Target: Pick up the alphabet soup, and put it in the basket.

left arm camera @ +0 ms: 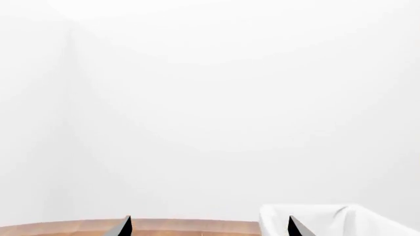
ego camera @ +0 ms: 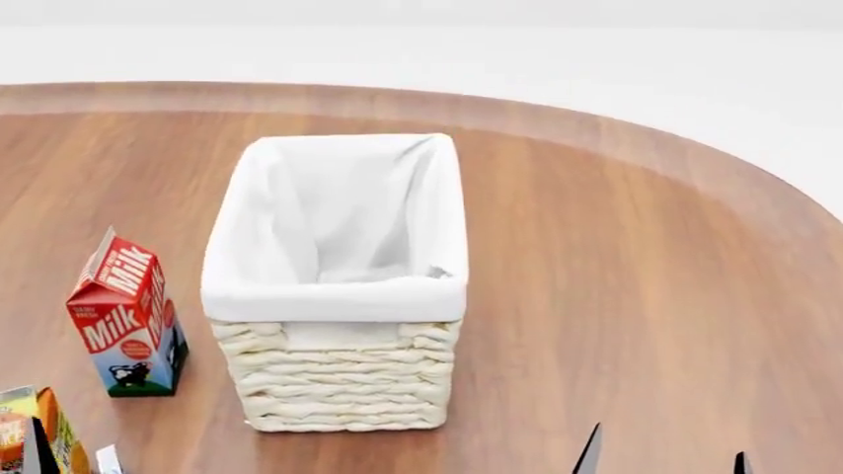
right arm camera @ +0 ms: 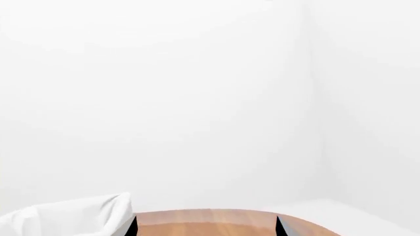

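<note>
The alphabet soup is out of view in every frame. In the head view the basket (ego camera: pixel 336 380) stands mid-table, cream wicker with a white cloth lining over its rim, and nothing shows inside it. My right gripper (ego camera: pixel 665 462) shows only as two dark fingertips at the bottom edge, to the right of the basket and nearer me. Its wrist view shows the right gripper (right arm camera: pixel 206 227) open, with bare table between the tips and the basket's lining (right arm camera: pixel 66 216) to one side. My left gripper (left arm camera: pixel 210 227) is also open and empty, with the basket's cloth (left arm camera: pixel 328 219) behind one tip.
A red, white and blue milk carton (ego camera: pixel 129 316) stands left of the basket. An orange carton (ego camera: pixel 27 434) is cut off at the lower left corner. The round wooden table (ego camera: pixel 633 296) ends in a curved far edge, with white floor and wall beyond.
</note>
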Motion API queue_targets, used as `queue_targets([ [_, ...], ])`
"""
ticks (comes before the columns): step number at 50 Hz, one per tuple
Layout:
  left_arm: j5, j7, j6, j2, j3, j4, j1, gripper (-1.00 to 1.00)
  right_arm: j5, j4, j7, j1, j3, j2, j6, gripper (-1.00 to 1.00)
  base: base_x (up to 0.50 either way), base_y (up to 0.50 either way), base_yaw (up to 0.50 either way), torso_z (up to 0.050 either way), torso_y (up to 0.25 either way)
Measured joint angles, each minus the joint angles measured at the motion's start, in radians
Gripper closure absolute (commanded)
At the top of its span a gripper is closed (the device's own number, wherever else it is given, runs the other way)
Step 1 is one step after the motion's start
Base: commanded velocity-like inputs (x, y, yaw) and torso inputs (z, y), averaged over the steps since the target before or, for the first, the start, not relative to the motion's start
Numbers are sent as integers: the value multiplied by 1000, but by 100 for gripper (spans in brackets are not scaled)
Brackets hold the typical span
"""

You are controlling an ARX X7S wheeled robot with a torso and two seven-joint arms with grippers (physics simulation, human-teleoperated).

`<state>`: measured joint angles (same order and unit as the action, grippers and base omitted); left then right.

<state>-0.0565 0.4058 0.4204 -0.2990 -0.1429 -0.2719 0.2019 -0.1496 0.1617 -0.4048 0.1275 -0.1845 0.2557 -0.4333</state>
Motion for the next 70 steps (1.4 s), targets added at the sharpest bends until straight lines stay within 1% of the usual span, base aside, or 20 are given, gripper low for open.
queue_targets([
  [10,1,4,0,-3,-4,-1,0,-100,-2,-1,-3,-1,-4,3,-3,-100,289,0,0,0,0],
  [20,2,8,-1,-5,-7,-4,1,-100,-14,-3,1,-1,-10,7,-10,-100,4,0,0,0,0],
  [52,3,18,5,-14,-16,1,-1,-100,43,-15,-29,-4,-18,8,-18,-100,16,0,0,0,0],
  [70,3,23,6,-17,-23,7,-6,-100,31,-21,-32,-6,-22,12,-33,-100,5,2,0,0,0],
])
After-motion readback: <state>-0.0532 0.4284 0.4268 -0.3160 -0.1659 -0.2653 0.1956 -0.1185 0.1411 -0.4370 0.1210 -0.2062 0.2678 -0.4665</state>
